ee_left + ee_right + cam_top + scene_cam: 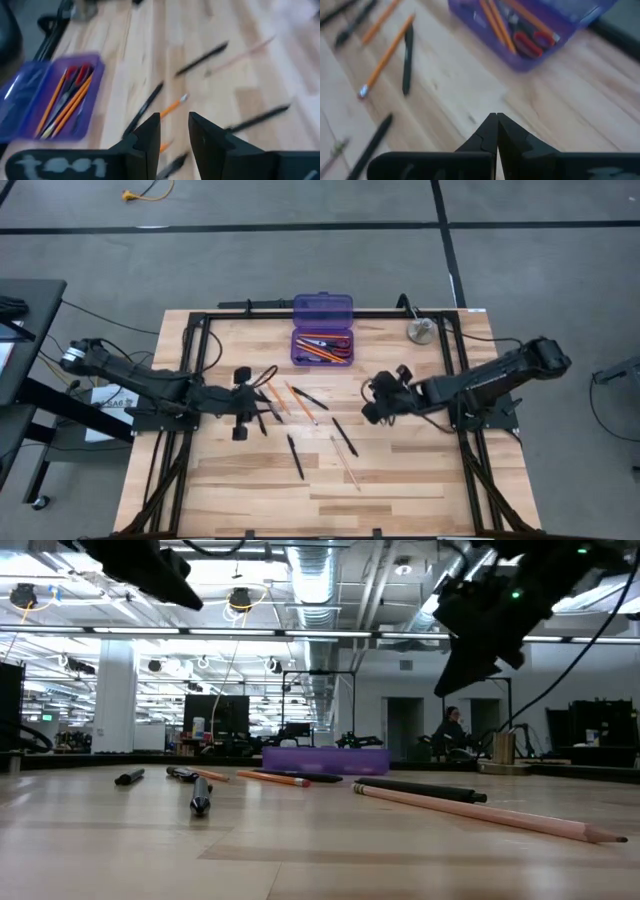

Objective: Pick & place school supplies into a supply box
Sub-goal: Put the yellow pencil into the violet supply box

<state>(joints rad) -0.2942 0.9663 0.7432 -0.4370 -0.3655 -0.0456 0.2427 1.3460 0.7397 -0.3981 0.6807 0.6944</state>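
Purple supply box (pixel 322 333) open at table's far edge, holding pencils, red scissors (pixel 534 42); loose pens, pencils (pixel 300 402) mid-table.

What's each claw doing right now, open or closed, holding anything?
Left claw: open, empty, above the loose pens and pencils left of table centre.
Right claw: closed, nothing between its fingers, above bare table near the purple supply box.
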